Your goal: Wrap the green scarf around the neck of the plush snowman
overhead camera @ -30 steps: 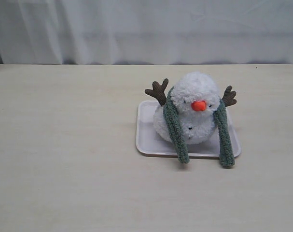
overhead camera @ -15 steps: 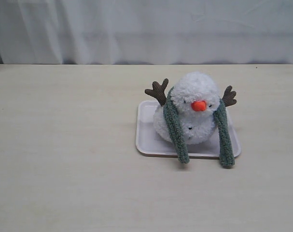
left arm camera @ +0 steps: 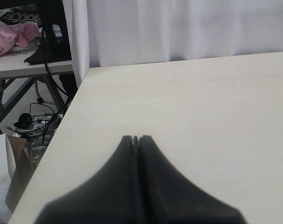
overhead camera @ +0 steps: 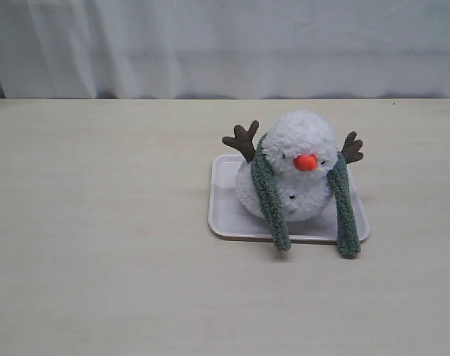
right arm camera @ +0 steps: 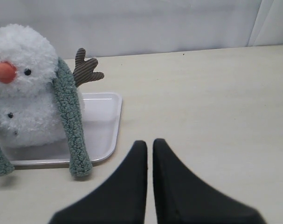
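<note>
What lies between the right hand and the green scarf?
In the right wrist view, only bare table and a corner of the white tray separate the right hand from the green scarf.

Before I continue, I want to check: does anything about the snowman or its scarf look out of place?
Yes. The scarf only hangs over the snowman and is not wrapped. Both ends drop straight down its front, uncrossed, and reach past the front rim of the tray onto the table.
</note>
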{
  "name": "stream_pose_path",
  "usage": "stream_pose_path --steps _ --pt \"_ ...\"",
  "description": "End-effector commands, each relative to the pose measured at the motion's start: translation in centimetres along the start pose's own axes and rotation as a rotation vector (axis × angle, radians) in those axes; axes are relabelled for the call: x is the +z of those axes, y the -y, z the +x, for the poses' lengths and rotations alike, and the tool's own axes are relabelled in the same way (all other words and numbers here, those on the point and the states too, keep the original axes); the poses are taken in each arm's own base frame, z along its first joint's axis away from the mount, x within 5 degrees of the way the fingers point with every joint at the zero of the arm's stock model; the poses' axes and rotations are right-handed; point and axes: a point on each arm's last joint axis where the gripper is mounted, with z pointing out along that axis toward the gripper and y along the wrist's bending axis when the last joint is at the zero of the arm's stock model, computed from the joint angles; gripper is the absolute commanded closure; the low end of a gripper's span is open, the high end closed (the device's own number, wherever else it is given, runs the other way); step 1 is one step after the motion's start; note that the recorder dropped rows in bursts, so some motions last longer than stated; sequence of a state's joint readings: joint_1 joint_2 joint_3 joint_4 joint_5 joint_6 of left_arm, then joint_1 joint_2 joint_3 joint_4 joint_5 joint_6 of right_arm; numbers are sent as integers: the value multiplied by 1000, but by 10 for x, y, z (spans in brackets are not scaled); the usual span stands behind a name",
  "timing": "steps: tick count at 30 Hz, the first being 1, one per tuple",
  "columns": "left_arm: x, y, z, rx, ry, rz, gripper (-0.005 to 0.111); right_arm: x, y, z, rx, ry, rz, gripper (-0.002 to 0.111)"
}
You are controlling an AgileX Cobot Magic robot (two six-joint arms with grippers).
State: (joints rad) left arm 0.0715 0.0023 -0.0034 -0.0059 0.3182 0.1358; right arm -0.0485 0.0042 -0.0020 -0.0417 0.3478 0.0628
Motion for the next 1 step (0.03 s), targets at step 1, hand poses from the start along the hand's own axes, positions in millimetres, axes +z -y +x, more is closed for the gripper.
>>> stream_pose_path --steps 1 --pt "0 0 0 -4 8 3 107 0 0 0 7 4 6 104"
